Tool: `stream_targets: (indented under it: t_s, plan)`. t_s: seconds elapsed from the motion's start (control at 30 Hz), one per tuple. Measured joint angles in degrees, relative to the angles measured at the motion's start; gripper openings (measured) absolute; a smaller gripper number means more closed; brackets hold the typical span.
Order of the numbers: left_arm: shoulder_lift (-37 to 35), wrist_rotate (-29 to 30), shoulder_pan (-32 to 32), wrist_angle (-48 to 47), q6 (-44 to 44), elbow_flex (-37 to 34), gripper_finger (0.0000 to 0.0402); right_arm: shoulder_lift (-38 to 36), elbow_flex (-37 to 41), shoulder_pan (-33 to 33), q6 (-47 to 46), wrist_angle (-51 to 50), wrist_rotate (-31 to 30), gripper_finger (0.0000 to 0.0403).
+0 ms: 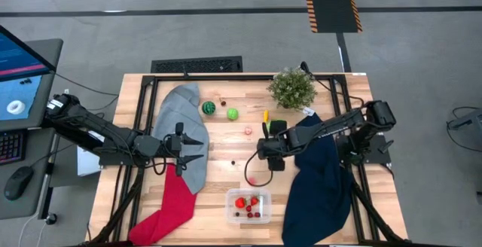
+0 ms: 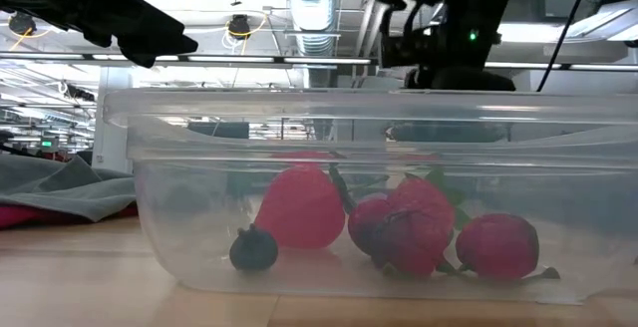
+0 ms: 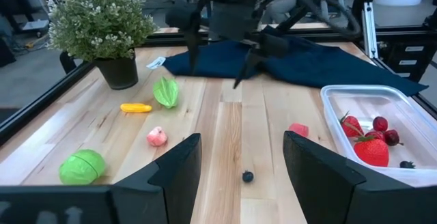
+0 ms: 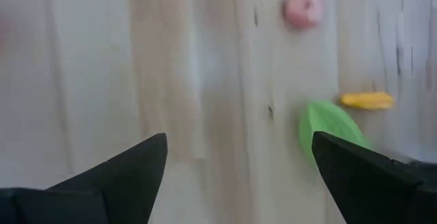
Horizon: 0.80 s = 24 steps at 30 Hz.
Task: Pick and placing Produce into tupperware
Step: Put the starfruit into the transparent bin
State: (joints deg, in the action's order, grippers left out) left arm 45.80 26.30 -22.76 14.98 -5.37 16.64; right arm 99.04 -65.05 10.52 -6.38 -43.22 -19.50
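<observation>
1. The tupperware (image 1: 249,206) is sitting at the table's near edge between the red cloth (image 1: 172,205) and the navy cloth (image 1: 316,187), holding several red fruits (image 2: 304,207) and a dark berry (image 2: 253,250).
2. A striped melon (image 1: 208,108), green piece (image 1: 233,114), pink piece (image 1: 248,130) and yellow piece (image 1: 265,116) are lying loose on the wood.
3. The right gripper (image 1: 265,149) is hovering mid-table, fingers spread wide and gripping nothing.
4. The left gripper (image 1: 197,148) is waiting over the grey cloth (image 1: 184,130), partly open and empty.
</observation>
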Motion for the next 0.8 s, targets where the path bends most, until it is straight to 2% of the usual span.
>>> stream_targets:
  t_s: [0.8]
  plan:
    - [0.04, -0.11, 0.00, -0.11, 0.00, -0.02, 0.0198, 0.57, 0.04, -10.49, 10.87, -3.24, 0.21, 0.0388]
